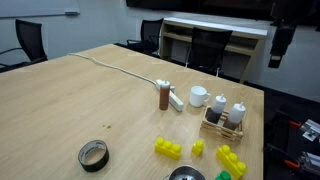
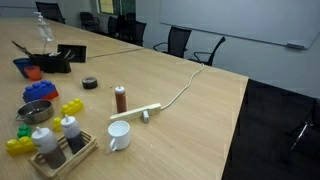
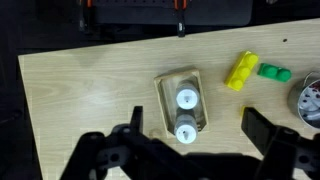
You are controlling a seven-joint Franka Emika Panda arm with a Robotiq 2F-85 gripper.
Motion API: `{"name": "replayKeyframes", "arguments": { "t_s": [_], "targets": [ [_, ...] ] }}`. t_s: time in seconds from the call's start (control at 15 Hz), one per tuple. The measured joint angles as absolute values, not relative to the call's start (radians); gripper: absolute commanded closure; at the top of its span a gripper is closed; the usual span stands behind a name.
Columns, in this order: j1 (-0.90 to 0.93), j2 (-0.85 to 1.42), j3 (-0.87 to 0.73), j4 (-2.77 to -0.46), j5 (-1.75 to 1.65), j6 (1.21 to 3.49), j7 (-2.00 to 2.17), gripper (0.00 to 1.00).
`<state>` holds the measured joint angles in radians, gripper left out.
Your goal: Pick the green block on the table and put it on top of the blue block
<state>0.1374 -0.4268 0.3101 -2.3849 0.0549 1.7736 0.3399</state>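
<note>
Two fingers [image 3: 136, 122] of gripper [image 3: 192, 116] held spread (nothing gripped), as green block [image 3: 273, 72] beside yellow brick [image 3: 241, 70] was not yet reached.

Studded green block [image 3: 272, 72] lies on the table [image 3: 90, 90].

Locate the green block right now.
In the wrist view, the green block lies on the table at upper right, just right of a yellow brick.
</note>
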Motion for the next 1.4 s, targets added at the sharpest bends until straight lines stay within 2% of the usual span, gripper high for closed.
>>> {"name": "replayKeyframes", "arguments": {
  "t_s": [0.33,0.67,1.4],
  "targets": [
    [0.165,-0.426,0.312,-2.390,0.048,1.806,0.333,0.00],
    [0.271,-0.414,0.346,-2.455,0.051,1.986,0.273,0.00],
    [0.295,-0.401,0.341,-2.465,0.054,2.014,0.214,0.00]
  ]
}}
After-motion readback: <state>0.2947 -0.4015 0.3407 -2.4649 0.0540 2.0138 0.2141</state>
